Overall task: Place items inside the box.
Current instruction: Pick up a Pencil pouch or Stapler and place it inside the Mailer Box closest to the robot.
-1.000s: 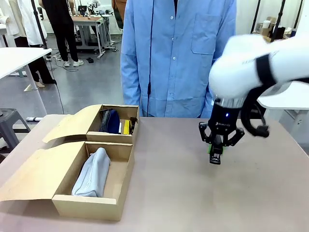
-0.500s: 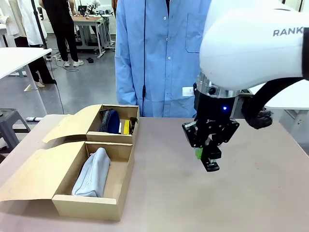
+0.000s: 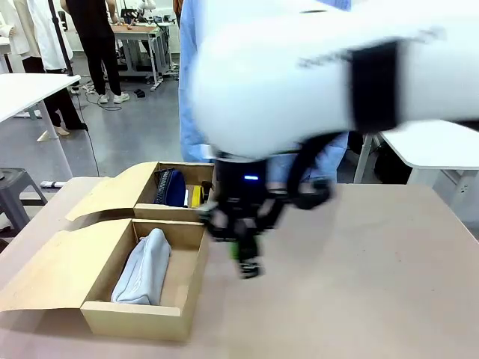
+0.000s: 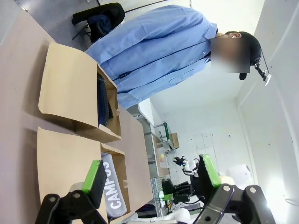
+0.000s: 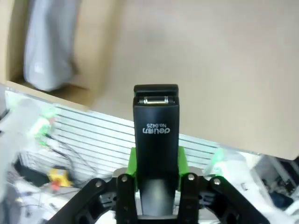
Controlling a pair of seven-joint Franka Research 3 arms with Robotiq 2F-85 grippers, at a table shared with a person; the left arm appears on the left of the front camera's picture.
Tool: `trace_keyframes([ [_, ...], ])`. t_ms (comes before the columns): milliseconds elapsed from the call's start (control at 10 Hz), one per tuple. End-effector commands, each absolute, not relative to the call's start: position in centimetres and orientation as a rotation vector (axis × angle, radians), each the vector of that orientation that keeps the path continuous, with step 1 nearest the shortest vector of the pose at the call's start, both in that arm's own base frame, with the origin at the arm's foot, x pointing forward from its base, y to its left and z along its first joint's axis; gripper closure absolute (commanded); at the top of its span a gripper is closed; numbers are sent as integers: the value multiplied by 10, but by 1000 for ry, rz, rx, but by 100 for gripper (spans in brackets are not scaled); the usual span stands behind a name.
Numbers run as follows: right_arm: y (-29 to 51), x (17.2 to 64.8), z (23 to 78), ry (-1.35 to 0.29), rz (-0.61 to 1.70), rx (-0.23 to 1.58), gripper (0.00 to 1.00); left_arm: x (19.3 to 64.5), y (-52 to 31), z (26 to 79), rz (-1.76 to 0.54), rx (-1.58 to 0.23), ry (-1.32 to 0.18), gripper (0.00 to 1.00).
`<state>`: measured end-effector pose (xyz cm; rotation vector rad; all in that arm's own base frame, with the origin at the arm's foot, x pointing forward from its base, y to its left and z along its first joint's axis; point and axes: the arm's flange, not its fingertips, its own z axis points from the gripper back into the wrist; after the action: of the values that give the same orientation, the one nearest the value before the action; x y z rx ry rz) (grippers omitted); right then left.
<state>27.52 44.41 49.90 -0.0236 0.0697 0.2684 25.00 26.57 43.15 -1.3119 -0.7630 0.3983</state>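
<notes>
The right tool (image 5: pixel 156 161) clamps the black stapler (image 5: pixel 155 126) across its flanks, a sound hold for something rigid, compact, probably light yet smooth; the left tool (image 4: pixel 152 172) stands open, empty.

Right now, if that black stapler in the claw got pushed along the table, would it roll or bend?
The stapler looks like a rigid, flat-sided block, so it would probably slide, not roll or bend. Its smooth black shell may be slightly slippery, though the green pads hold it squarely. Stood on end, it might tip.
</notes>
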Motion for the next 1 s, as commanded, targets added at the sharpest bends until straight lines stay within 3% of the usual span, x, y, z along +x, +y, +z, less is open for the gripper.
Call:
trace_keyframes([
  [0, 534, 325, 492, 98, 103, 22, 63, 251, 265, 433, 384, -1325, -797, 0],
  [200, 575, 330, 463, 3, 51, 24, 63, 251, 265, 433, 384, -1325, -797, 0],
  [400, 564, 337, 450, -55, 74, 79, 63, 251, 265, 433, 384, -1325, -797, 0],
  [500, 566, 331, 438, 36, 56, 44, 63, 251, 265, 433, 384, -1325, -797, 0],
  [900, 574, 339, 405, 77, 10, -48, 63, 251, 265, 433, 384, -1325, -797, 0],
])
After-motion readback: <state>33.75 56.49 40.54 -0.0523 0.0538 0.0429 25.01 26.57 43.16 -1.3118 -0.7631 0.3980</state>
